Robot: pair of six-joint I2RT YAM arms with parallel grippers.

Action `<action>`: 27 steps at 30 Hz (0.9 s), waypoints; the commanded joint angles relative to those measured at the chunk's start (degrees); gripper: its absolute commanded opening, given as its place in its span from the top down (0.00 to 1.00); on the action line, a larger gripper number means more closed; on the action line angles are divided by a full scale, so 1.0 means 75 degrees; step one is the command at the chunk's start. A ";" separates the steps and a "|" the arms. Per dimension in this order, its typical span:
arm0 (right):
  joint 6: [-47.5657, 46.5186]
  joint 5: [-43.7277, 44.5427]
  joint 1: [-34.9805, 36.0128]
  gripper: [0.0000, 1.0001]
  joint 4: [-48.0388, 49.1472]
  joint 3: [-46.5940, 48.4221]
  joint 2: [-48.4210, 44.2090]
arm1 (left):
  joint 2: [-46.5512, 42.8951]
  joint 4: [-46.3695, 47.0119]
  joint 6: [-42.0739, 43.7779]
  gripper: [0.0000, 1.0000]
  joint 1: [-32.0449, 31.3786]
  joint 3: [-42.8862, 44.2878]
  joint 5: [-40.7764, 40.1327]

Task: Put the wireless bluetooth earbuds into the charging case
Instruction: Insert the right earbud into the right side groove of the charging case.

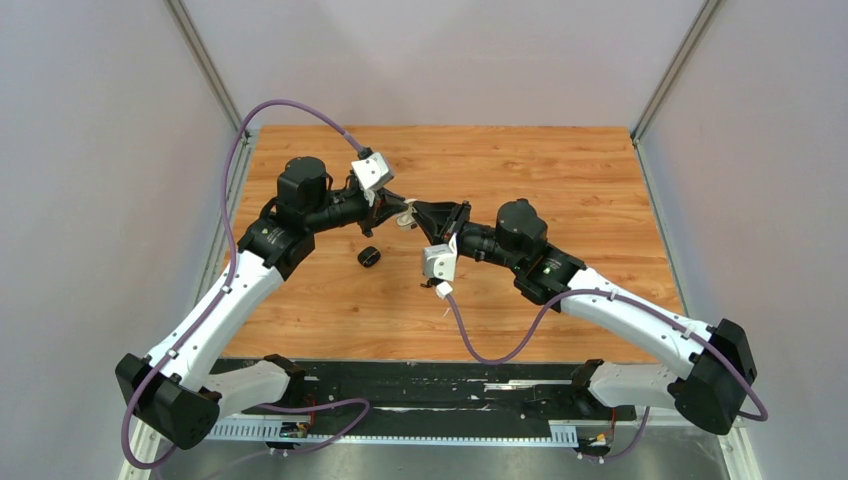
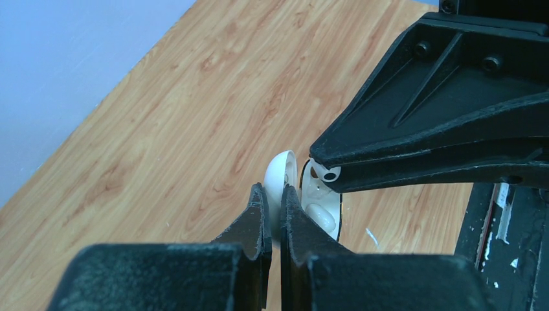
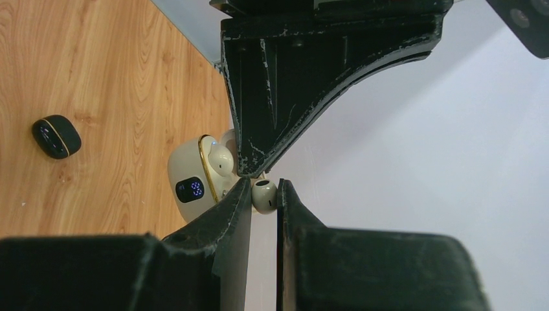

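Right wrist view, right claw (image 3: 264,186) gripping small white earbud (image 3: 264,197), left claw (image 2: 272,196) closed on open white gold-rimmed charging case (image 3: 188,173), small black oval case (image 3: 57,137) lying near centre of wooden desk (image 1: 600,180)

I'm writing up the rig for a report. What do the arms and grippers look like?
The left arm and right arm match: white links, black joints, a purple cable looped along each, a white camera block at the wrist. The left gripper and right gripper have black, tapering fingers, paint scuffed.
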 commanded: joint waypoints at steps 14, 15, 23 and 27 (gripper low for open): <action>-0.0580 0.0461 0.0047 1.00 -0.0226 0.0191 0.0021 | -0.0120 0.0177 0.0105 1.00 -0.0039 0.0275 0.0096; -0.0604 0.0466 0.0048 1.00 -0.0228 0.0183 0.0022 | -0.0122 0.0178 0.0102 1.00 -0.0039 0.0265 0.0095; -0.0672 0.0538 0.0054 1.00 -0.0199 0.0306 0.0055 | -0.0172 0.0147 0.0121 1.00 -0.0039 0.0168 0.0023; -0.0764 0.0606 0.0051 1.00 -0.0308 0.0315 0.0068 | -0.0176 0.0159 0.0116 1.00 -0.0039 0.0151 -0.0026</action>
